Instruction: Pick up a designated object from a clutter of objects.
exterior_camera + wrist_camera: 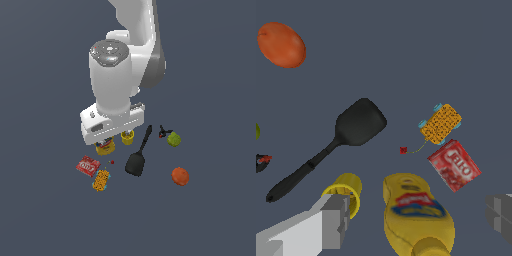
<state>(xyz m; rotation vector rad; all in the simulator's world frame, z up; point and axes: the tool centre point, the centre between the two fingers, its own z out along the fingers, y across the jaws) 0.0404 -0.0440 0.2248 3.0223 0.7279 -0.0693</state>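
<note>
beside the speckled packet lies the red box, ungripped

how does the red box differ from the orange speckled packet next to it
The small flat red rectangular box is solid red with white lettering on its face; the orange-speckled packet with blue edges carries no lettering I can make out. The box has straight edges and sharp corners, while the packet looks rounder and narrower. In the exterior view the box lies further to the exterior view's left. Both are small, lie flat close together, and neither is held.

Tiny red marker on plain dark grey floor; small black-and-red item well apart.
</note>
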